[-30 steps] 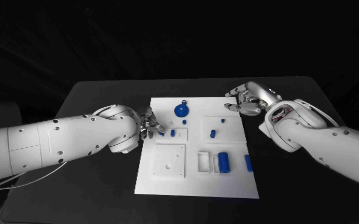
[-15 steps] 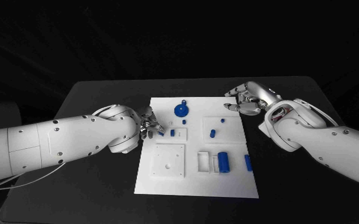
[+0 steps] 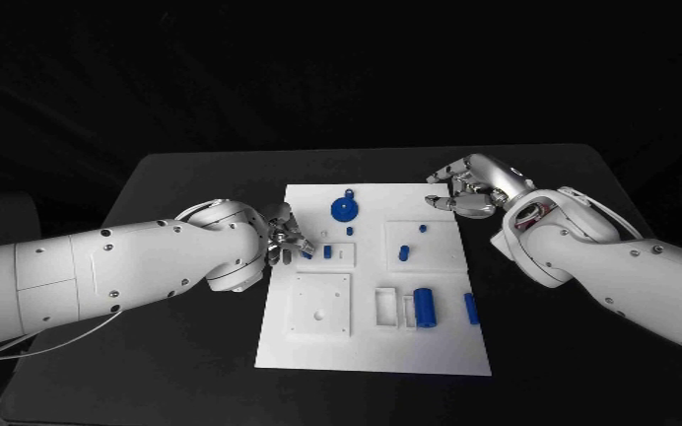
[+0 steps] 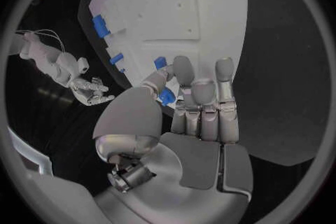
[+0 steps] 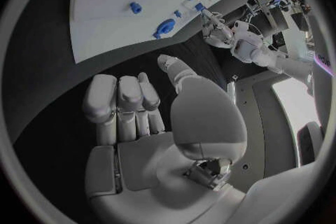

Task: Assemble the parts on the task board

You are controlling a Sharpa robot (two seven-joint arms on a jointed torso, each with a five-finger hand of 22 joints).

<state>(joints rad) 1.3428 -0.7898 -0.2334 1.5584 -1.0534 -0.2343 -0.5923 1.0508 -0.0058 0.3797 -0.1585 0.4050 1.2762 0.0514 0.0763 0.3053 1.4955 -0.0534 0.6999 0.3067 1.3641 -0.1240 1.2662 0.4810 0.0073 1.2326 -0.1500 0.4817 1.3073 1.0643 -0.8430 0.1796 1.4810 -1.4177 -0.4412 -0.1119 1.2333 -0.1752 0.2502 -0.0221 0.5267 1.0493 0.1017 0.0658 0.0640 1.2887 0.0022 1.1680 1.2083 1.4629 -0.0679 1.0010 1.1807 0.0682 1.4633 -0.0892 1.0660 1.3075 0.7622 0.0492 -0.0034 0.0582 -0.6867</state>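
- The white task board [image 3: 373, 337] lies in the middle of the black table [image 3: 185, 175], blue parts scattered over its far half and right side.
- A round blue part [image 3: 344, 210] sits near the far edge; a blue cylinder [image 3: 424, 308] lies nearer, to the right.
- The left hand [image 3: 285, 237] is at the board's left edge, its fingertips [image 4: 162, 74] pinching a small blue part [image 4: 167, 96].
- The right hand [image 3: 465, 192] hovers by the far right corner, fingers curled together, holding nothing.
- Beyond the table, all is dark.
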